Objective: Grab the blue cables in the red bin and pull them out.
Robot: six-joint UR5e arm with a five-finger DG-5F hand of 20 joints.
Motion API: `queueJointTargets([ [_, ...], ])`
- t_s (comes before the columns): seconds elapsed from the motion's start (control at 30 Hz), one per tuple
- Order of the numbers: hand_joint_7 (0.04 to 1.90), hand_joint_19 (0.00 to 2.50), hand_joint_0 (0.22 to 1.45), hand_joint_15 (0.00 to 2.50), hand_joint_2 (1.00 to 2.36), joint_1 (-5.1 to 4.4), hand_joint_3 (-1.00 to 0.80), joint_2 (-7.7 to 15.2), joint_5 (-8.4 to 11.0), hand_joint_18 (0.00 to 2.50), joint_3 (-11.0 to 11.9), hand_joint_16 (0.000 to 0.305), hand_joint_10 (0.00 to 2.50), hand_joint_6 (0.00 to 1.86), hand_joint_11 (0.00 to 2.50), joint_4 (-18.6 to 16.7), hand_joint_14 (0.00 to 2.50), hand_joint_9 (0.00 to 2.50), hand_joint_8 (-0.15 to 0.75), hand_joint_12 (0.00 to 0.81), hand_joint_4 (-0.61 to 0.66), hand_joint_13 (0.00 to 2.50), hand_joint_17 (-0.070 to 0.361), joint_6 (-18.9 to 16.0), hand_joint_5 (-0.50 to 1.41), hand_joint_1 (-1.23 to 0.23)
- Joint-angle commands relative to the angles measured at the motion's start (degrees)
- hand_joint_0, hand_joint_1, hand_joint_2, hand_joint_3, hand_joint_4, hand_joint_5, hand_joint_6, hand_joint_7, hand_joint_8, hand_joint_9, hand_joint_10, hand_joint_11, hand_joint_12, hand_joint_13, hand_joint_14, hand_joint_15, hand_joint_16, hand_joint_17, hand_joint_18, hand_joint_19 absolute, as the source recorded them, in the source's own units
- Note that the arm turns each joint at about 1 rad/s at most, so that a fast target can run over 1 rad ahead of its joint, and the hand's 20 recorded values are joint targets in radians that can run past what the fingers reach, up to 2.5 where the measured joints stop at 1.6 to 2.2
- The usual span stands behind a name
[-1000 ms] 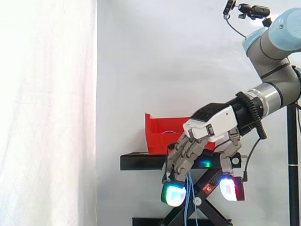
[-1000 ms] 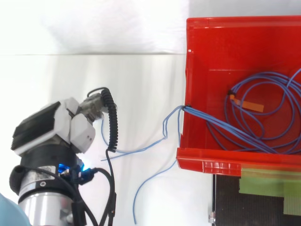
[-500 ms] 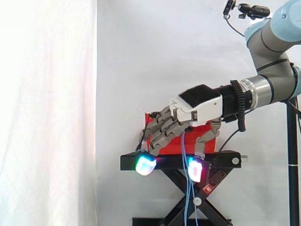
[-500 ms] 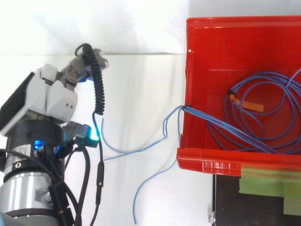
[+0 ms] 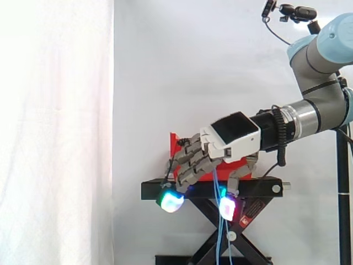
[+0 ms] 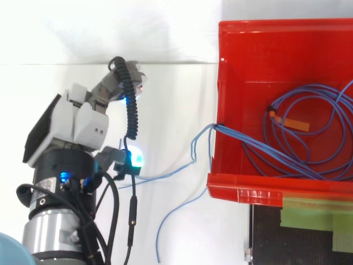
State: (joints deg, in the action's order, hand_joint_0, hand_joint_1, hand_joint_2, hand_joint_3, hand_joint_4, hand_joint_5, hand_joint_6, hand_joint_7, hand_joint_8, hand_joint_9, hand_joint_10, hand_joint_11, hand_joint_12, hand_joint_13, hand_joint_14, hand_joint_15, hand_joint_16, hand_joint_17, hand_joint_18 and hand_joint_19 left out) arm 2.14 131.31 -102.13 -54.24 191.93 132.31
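The red bin [image 6: 219, 83] holds a coil of thin blue cables [image 6: 231, 134] with an orange tag [image 6: 291, 122]. Several strands drape over the bin's left wall and hang loose outside it [image 6: 193, 150]. In the side view they dangle [image 5: 220, 237] below the black stand. My hand [image 6: 77, 124] hovers left of the bin and is open, with its fingers [image 6: 118, 83] relaxed and spread. Its glowing thumb pad [image 6: 135, 159] sits just above one loose strand. From the side, the hand [image 5: 231, 135] is level with the bin [image 5: 177, 144], and the strands hang between fingers and thumb without being gripped.
The bin rests on a black scissor-lift stand [image 5: 259, 189] with green tape [image 6: 314, 212] on its top. A white curtain hangs behind and to the left. A camera mount [image 5: 292, 11] sits above the arm.
My hand stayed near bin height and shifted towards the bin, with its fingers straightening. The blue cables have not moved.
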Motion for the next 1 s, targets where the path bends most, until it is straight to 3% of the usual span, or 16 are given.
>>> queueJointTargets([
  [0.0,0.37,0.65,0.71,0.39,1.0,0.68,-1.0,0.0,-0.7,0.5,1.4,0.057,0.02,0.01,0.66,4.5,0.02,0.64,0.293,0.395,0.2,0.43,0.129,1.4,0.52,-0.97],
  [0.23,0.37,0.66,0.71,0.39,1.0,1.2,-1.0,0.0,-1.41,0.5,2.3,0.057,0.02,0.01,0.65,4.5,0.02,0.65,0.292,0.394,0.21,0.43,0.129,4.3,0.53,-0.97],
  [0.5,0.41,0.65,0.73,0.39,1.0,2.0,-1.0,0.0,-1.41,0.49,5.6,0.056,0.02,0.01,0.66,5.6,0.02,0.65,0.288,0.389,0.21,0.42,0.127,7.0,0.55,-0.98],
  [0.7,0.42,0.65,0.74,0.39,1.0,2.61,-1.0,0.0,-2.72,0.49,5.9,0.056,0.02,0.01,0.66,4.5,0.02,0.65,0.288,0.388,0.21,0.42,0.126,10.0,0.55,-0.99],
  [0.97,0.59,0.65,0.74,0.4,1.0,3.4,-1.0,0.0,-4.31,0.49,5.8,0.056,0.02,0.01,0.67,5.5,0.02,0.64,0.287,0.386,0.22,0.42,0.126,10.9,0.58,-1.0],
])
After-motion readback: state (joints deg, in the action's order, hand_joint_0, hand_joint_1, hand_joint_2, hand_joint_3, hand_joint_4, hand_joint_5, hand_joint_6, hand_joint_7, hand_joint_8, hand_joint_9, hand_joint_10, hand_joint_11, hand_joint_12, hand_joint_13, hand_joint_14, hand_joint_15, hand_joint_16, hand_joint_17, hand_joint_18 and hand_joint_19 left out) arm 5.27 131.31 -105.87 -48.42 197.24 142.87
